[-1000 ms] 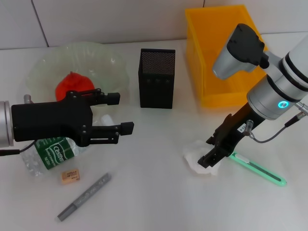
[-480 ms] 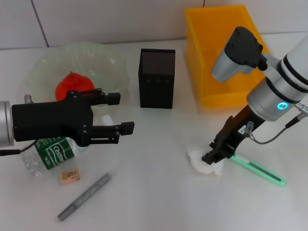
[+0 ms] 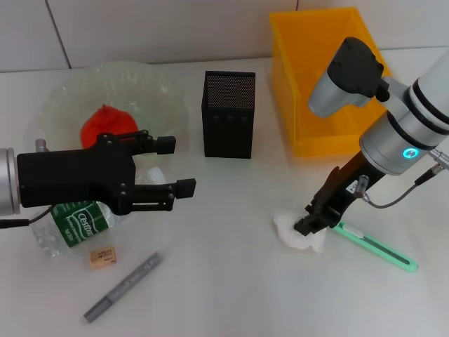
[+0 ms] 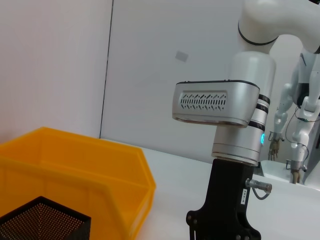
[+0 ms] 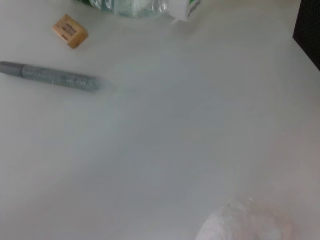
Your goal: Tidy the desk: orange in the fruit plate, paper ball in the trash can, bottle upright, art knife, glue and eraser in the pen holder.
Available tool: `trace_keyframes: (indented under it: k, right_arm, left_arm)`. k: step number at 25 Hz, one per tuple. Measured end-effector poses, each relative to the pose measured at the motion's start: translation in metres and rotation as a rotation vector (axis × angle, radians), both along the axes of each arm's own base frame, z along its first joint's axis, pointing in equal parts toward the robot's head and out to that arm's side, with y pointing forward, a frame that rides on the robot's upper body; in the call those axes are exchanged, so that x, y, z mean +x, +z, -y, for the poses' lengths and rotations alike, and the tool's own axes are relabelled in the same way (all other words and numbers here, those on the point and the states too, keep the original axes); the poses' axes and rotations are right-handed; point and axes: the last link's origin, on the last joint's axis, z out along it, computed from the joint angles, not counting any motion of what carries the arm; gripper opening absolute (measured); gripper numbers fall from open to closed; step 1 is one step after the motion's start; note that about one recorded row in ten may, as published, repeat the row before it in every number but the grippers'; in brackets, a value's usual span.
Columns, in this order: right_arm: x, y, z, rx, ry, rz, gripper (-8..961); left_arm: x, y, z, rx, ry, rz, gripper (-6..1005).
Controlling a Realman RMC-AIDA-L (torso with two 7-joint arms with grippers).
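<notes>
My right gripper (image 3: 313, 223) is down on the table, shut on the white paper ball (image 3: 296, 235), which also shows in the right wrist view (image 5: 245, 225). Just to the right of it lies the green art knife (image 3: 375, 246). My left gripper (image 3: 177, 166) hovers open and empty over the lying bottle (image 3: 70, 221). The tan eraser (image 3: 102, 257) and the grey glue stick (image 3: 123, 286) lie near the front left. The orange (image 3: 105, 126) rests in the green glass fruit plate (image 3: 151, 84). The black mesh pen holder (image 3: 229, 114) stands at centre back, and the yellow trash can (image 3: 330, 77) at back right.
The right wrist view shows the eraser (image 5: 70, 31), the glue stick (image 5: 50, 76) and the bottle's cap end (image 5: 180, 7) across bare table. The left wrist view shows the right arm (image 4: 225, 150), the trash can (image 4: 75, 165) and the pen holder (image 4: 40, 220).
My right gripper's fingers have drawn together on the paper ball, bunching it. The left arm has not moved.
</notes>
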Motion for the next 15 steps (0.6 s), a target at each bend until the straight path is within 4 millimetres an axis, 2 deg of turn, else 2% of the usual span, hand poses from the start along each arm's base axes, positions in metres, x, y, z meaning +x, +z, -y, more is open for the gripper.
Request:
trace_keyframes:
  k: [8, 15]
  right_arm:
    - [-0.003, 0.004, -0.002, 0.019, 0.011, -0.009, 238]
    - [-0.014, 0.012, -0.003, 0.041, 0.037, -0.037, 233]
  left_arm:
    - [0.0, 0.0, 0.0, 0.0, 0.001, 0.0, 815]
    - [0.0, 0.0, 0.0, 0.003, 0.003, -0.001, 815]
